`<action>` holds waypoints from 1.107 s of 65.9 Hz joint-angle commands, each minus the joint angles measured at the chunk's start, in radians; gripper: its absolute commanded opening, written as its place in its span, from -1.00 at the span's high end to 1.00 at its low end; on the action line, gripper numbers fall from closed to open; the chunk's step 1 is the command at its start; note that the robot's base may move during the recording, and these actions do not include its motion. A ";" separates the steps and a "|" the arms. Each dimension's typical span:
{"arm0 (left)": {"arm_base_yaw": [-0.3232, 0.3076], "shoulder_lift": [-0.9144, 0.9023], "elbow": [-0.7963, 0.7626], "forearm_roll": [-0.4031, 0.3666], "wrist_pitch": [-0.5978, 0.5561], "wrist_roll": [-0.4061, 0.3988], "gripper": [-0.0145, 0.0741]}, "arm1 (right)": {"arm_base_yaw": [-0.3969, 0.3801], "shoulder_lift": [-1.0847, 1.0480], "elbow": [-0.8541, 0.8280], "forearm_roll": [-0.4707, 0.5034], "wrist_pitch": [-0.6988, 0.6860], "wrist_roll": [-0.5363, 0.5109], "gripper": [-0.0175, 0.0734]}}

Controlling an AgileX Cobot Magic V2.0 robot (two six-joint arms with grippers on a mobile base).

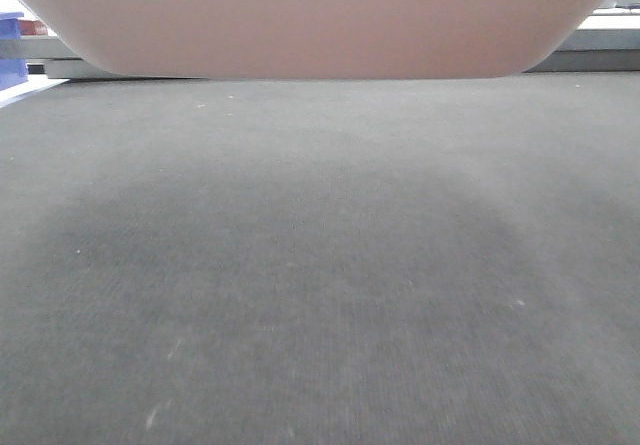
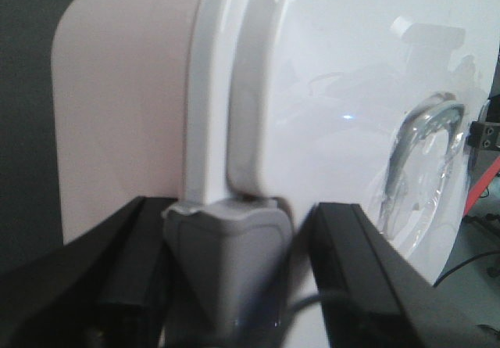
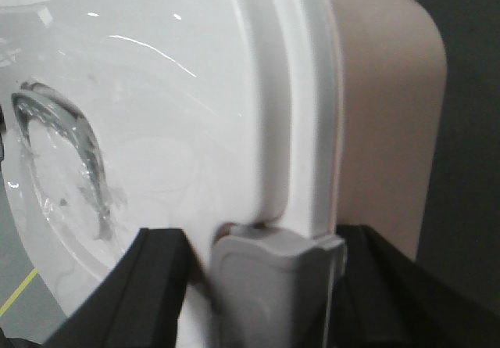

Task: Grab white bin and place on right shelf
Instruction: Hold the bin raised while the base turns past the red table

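Note:
The white bin hangs above the floor, and the front view shows only its pinkish underside along the top edge. In the left wrist view my left gripper straddles the bin's lid rim, with one black finger against the tub wall and the other on the glossy lid. A grey latch sits between the two fingers. My right gripper grips the opposite rim the same way, around its own grey latch. The clear handle shows on the lid. The right shelf is out of view.
Dark grey carpet fills the front view below the bin. Blue plastic bins peek in at the far left edge. A pale low ledge runs along the back right.

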 commanded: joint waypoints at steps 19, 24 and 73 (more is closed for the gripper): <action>-0.024 -0.025 -0.035 -0.198 0.085 0.008 0.13 | 0.017 -0.022 -0.038 0.194 0.137 -0.008 -0.32; -0.024 -0.025 -0.035 -0.198 0.085 0.008 0.13 | 0.017 -0.022 -0.038 0.194 0.127 -0.008 -0.32; -0.024 -0.034 -0.035 -0.198 0.085 0.008 0.13 | 0.017 -0.022 -0.038 0.194 0.117 -0.008 -0.32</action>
